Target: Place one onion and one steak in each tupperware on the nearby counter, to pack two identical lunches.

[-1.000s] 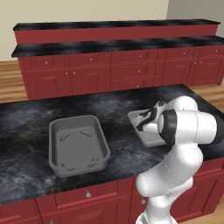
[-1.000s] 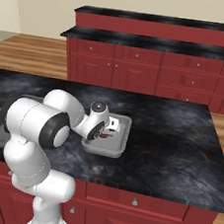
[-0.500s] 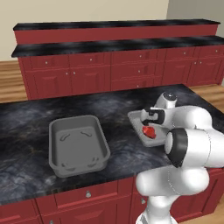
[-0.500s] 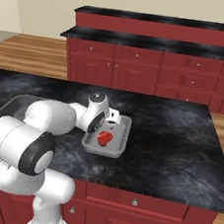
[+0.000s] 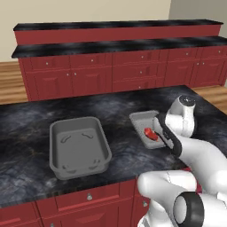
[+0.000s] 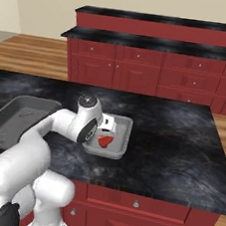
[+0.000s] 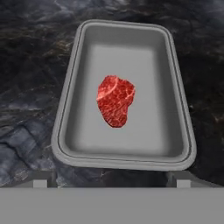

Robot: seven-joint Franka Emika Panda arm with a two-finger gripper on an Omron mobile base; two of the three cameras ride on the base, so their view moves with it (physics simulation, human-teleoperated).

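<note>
The gripper (image 7: 112, 183) hangs spread and empty above the small light-grey tupperware (image 7: 176, 98), where the bright red steak (image 7: 115, 100) lies flat mid-floor. The larger dark-grey tupperware (image 5: 56, 156) sits well apart on the black marbled counter (image 5: 31, 119).

Glossy white rounded arm (image 5: 195, 155) links (black bands at joints), grey-capped wrist.
</note>
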